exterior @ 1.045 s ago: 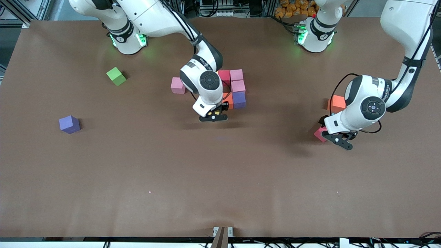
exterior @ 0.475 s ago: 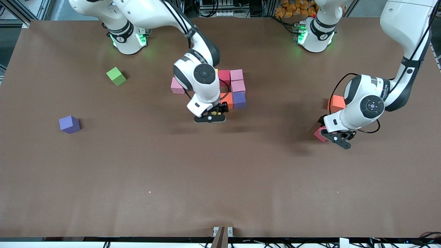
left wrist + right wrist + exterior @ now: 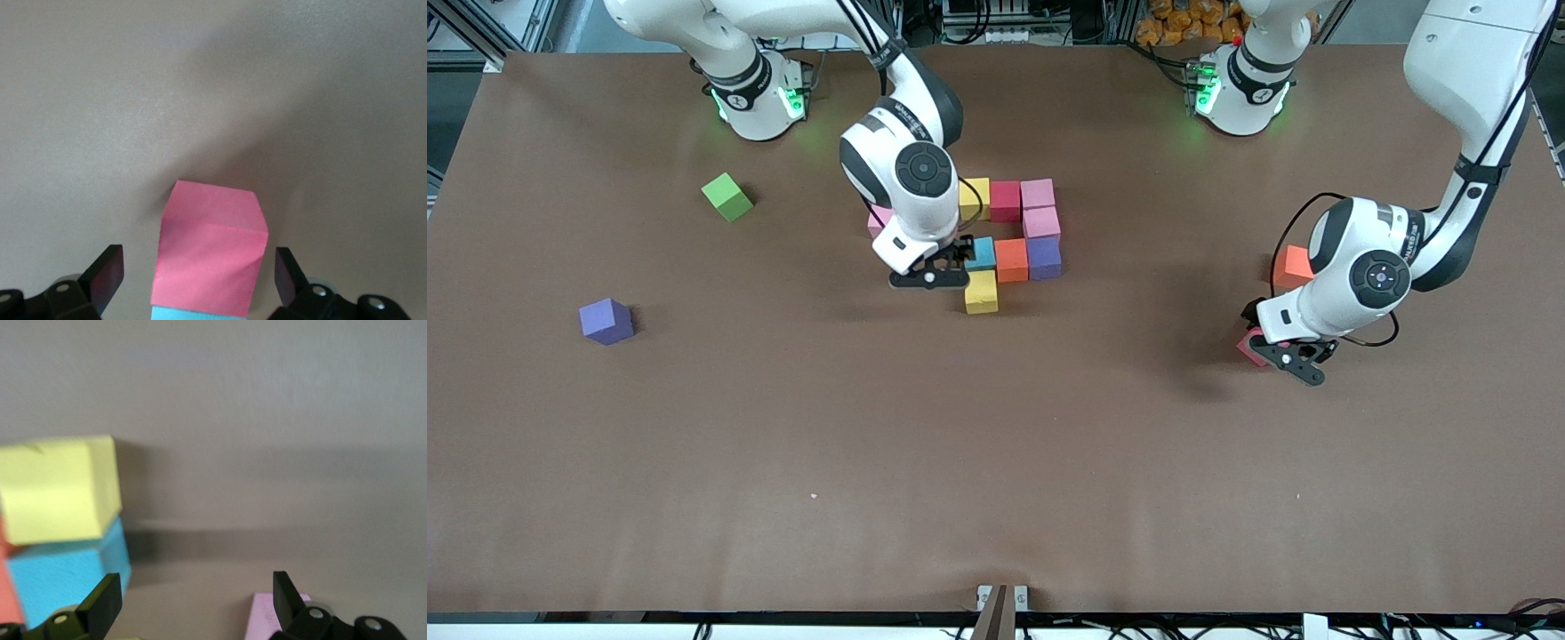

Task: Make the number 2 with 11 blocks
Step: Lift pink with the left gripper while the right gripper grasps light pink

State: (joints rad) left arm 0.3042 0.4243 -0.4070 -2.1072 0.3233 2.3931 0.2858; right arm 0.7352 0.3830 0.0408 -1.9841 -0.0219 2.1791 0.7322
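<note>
A: Can you read any writing anywhere?

B: Only small dark lettering on the forearm of each arm, the right arm [image 3: 903, 120] and the left arm [image 3: 1409, 242]. It's too small to make out.

A: On the blocks or the table?

B: No text.

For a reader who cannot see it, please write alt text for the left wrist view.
A pink block lies on the brown table between the open jaws of the left gripper. A light blue block touches it at the picture's lower edge.
</note>
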